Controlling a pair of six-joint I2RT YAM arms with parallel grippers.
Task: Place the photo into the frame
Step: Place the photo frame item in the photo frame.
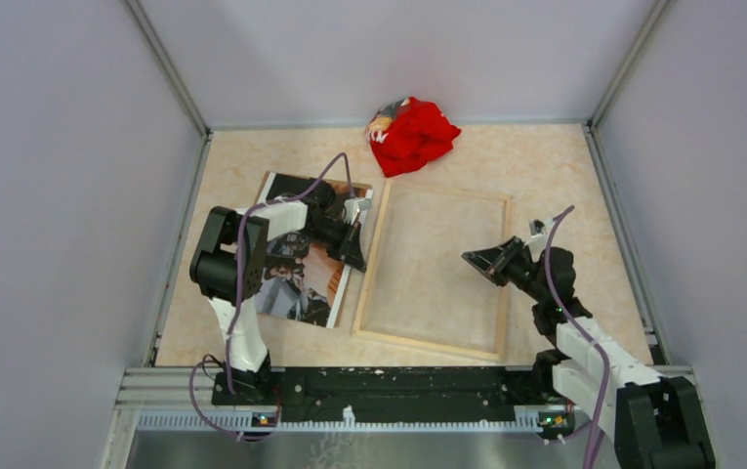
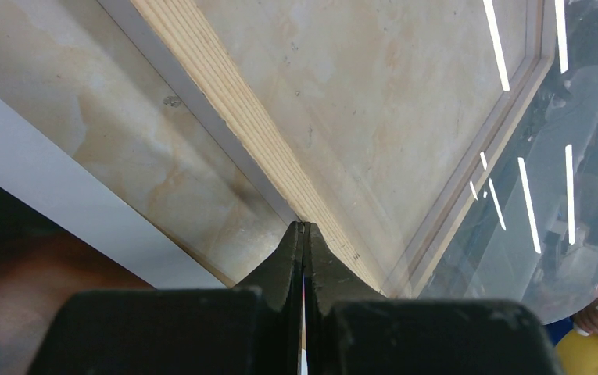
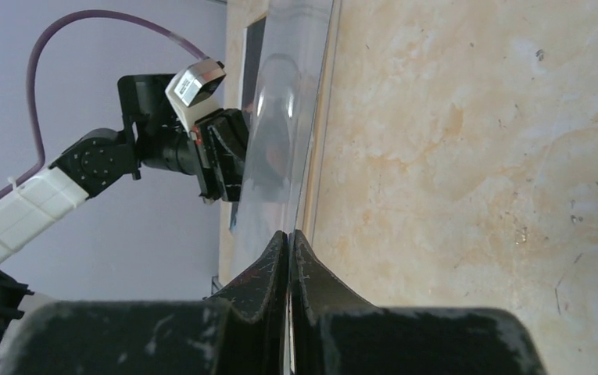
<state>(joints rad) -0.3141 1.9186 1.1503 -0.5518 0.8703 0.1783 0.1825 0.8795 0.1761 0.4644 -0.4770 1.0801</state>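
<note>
While the frame (image 1: 437, 269) lies flat in the middle of the table (image 1: 545, 166) with its pale wood edges up, the photo (image 1: 303, 285) lies picture side up just to its left. The two sit nearly edge to edge, and the left arm reaches over part of the print. The photo is outside the frame.

The left gripper (image 1: 358, 259) has its jaws pressed together with nothing between them. Its tip is at the frame's left wooden edge, beside the strip of table that separates frame and photo. The wrist view does not show whether the tip touches the wood.

The right gripper (image 1: 469, 257) sits over the right part of the frame and points left. Its jaws are also together. In its wrist view the glossy clear pane runs away from the fingertips. The tips may be touching the pane, but the glancing angle makes this hard to judge.

A crumpled red cloth (image 1: 413, 135) lies at the far side of the table, beyond both the frame and the photo.
</note>
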